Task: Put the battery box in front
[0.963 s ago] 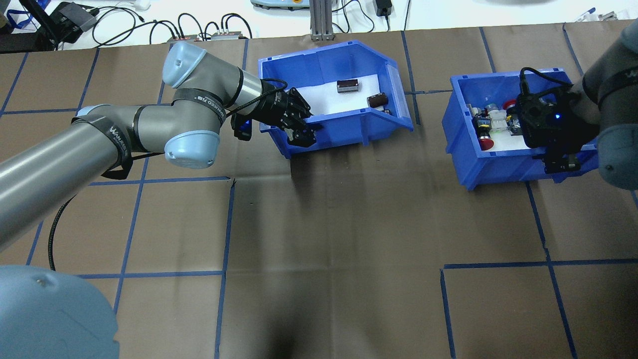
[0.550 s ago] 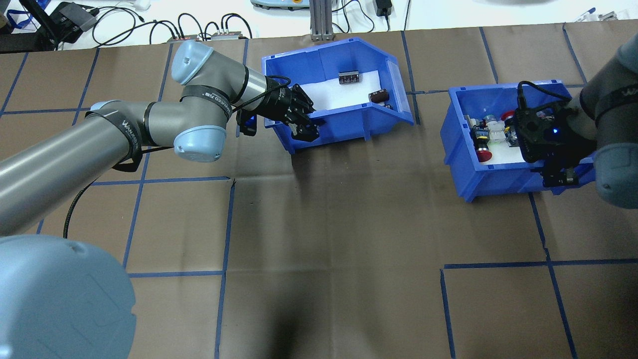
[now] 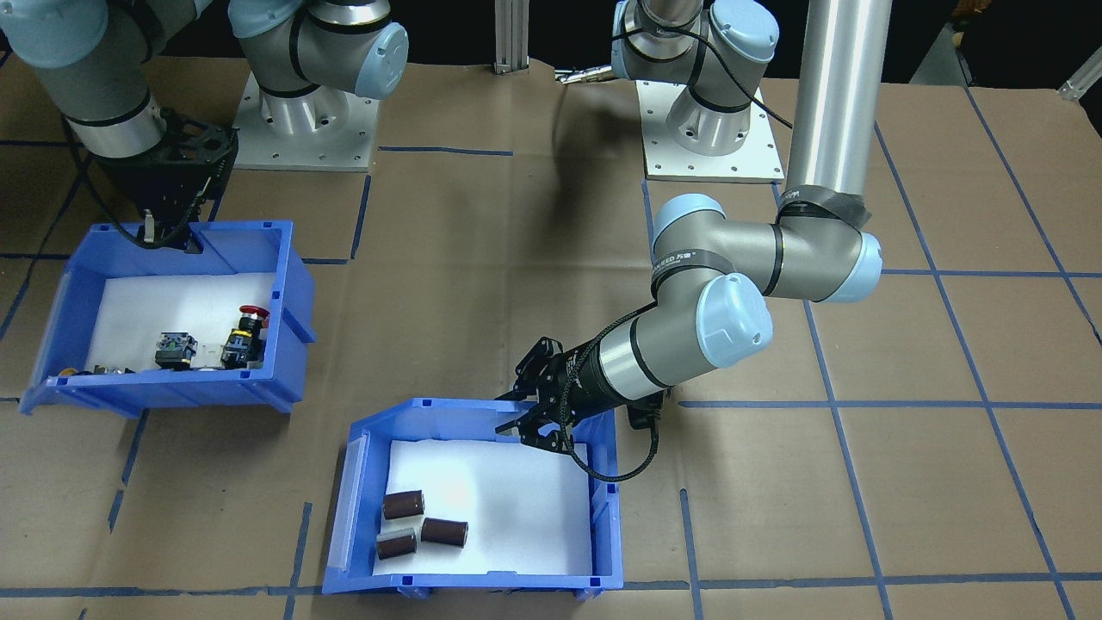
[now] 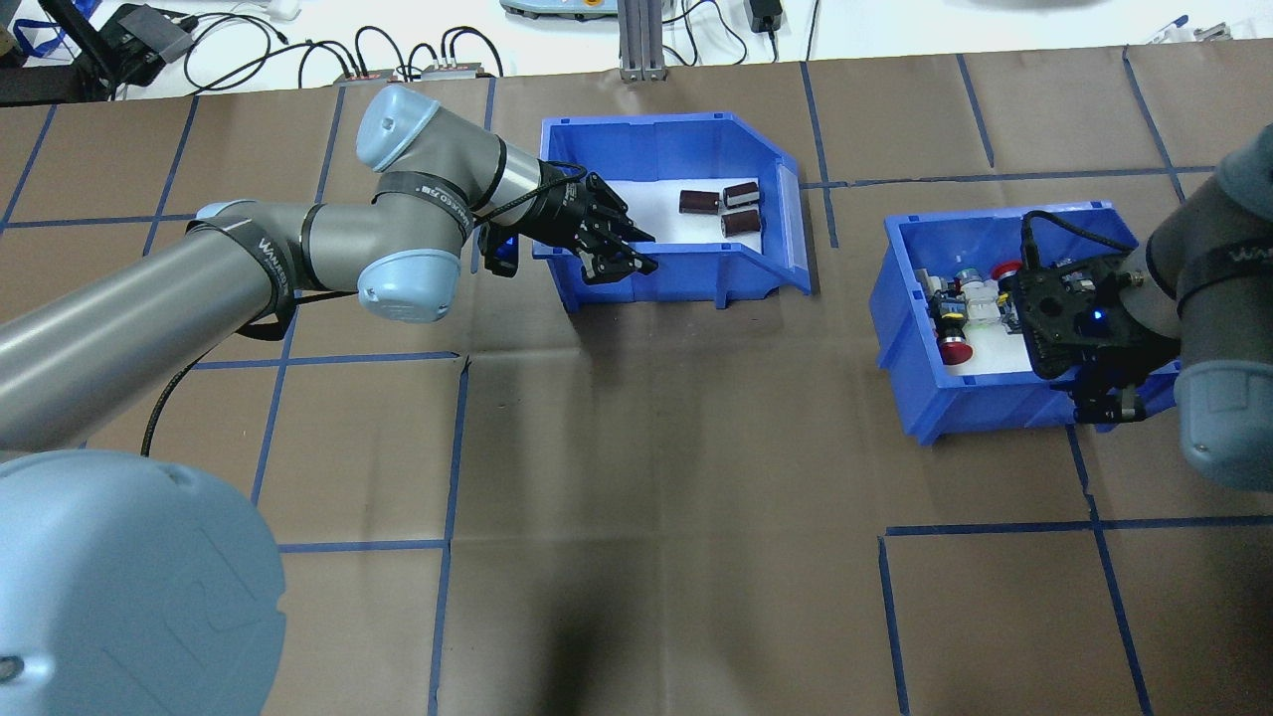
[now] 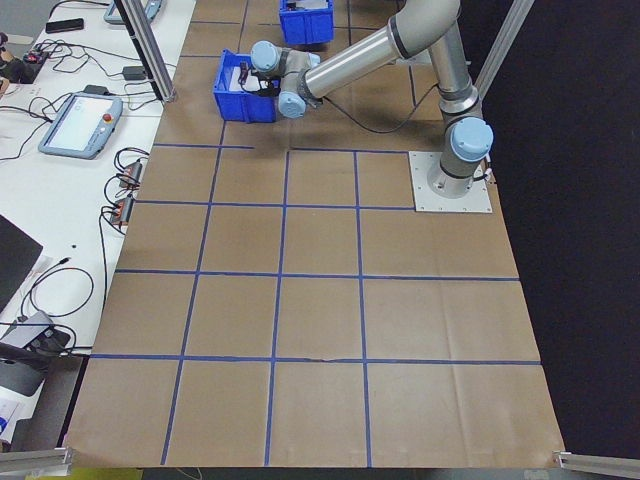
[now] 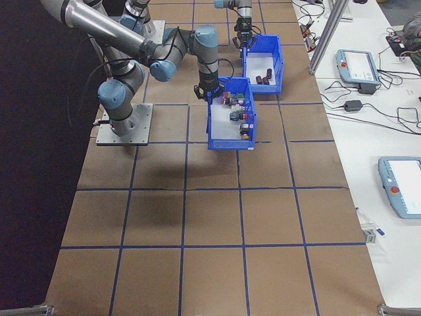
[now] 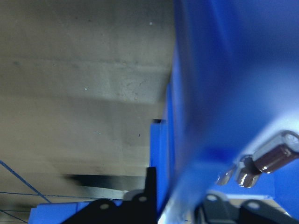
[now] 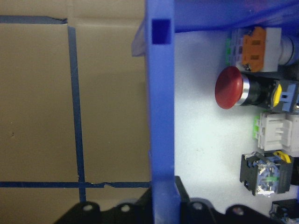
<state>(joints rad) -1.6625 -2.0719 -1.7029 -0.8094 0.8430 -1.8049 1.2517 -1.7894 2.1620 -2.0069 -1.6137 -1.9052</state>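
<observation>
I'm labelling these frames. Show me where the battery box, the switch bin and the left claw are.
battery box (image 4: 741, 275): overhead exterior view, on its blue near wall.
switch bin (image 4: 980, 403): overhead exterior view, on its near outer wall.
left claw (image 4: 625, 261): overhead exterior view, between the fingertips at the box's wall.

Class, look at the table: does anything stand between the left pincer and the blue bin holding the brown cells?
Nothing visible does: the left pincer is already open at the near wall of the blue plastic battery bin.
</observation>
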